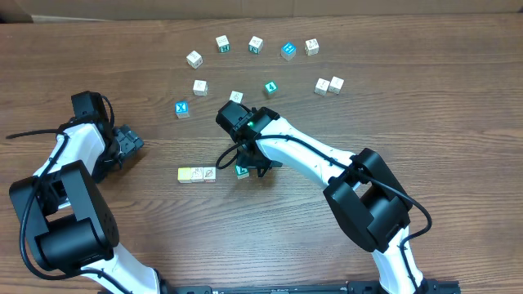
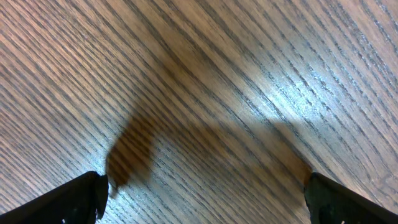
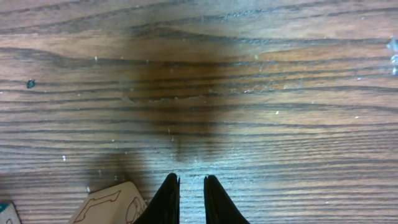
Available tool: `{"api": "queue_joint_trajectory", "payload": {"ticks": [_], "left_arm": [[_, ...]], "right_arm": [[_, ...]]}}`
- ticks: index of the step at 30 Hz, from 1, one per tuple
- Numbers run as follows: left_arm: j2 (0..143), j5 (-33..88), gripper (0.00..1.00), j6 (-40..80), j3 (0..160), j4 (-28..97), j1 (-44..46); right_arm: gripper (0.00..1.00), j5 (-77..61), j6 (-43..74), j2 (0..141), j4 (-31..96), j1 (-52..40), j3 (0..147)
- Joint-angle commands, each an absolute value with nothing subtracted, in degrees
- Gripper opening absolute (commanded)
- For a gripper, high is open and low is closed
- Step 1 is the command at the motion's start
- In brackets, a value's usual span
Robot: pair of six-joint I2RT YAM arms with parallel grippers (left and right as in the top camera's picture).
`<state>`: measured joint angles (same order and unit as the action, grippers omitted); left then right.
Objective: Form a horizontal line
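A: The fingers (image 3: 166, 199) of the right gripper (image 3: 191, 180), how do they stand?

B: Drawn almost together. There is only a thin slit between the tips, with nothing in it, and they point down at the wooden table (image 1: 425, 122).

A: And the left gripper (image 2: 205, 186)?

B: Spread wide. Its wrist view shows its black fingers (image 2: 68, 199) one in each bottom corner, with only wood grain between them. From overhead it lies at the left of the table, well apart from every cube.

A: Where is the line?

B: Left of centre, nearer the arms than the scattered cubes. The pale yellow cube (image 1: 185, 174) is at the left end. A white cube (image 1: 197, 174) touches it, and a second white cube (image 1: 209, 173) with a dark drawing touches that one. The three sit level, side by side.

A: And the green cube (image 1: 242, 171)?

B: Right of that row and about level with it, but with a gap of wood between it and the second white cube. The right gripper is just beside it and partly over it. I cannot tell whether they touch.

A: What does the right wrist camera catch?

B: A pale cube face (image 3: 109, 202) with a dark line drawing, low and to the left of the fingertips. It is near them but apart. I cannot tell which cube it is.

A: The rest?

B: One blue cube (image 1: 182, 109) lies beyond the row and another blue cube (image 1: 288, 51) farther back. There is also a teal-green cube (image 1: 270, 87), with loose white cubes (image 1: 322, 86) around them.
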<state>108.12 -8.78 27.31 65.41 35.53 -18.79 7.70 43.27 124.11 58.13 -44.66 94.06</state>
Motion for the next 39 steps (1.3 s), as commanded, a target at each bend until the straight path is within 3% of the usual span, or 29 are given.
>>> {"api": "queue_joint_trajectory", "payload": {"ticks": [1,7,39], "left_arm": [[109.1,-9.1,1.00,27.4,65.0,35.9,-18.3],[109.1,-9.1,0.99,27.4,65.0,35.9,-18.3],[109.1,-9.1,1.00,27.4,65.0,35.9,-18.3]], "right_arm": [[0.11,9.7,43.0,122.5,58.1,-44.6,93.7],[0.04,10.5,37.2,122.5,58.0,-44.6,93.7],[0.04,10.2,37.2,122.5,58.8,-43.5,93.7]]}}
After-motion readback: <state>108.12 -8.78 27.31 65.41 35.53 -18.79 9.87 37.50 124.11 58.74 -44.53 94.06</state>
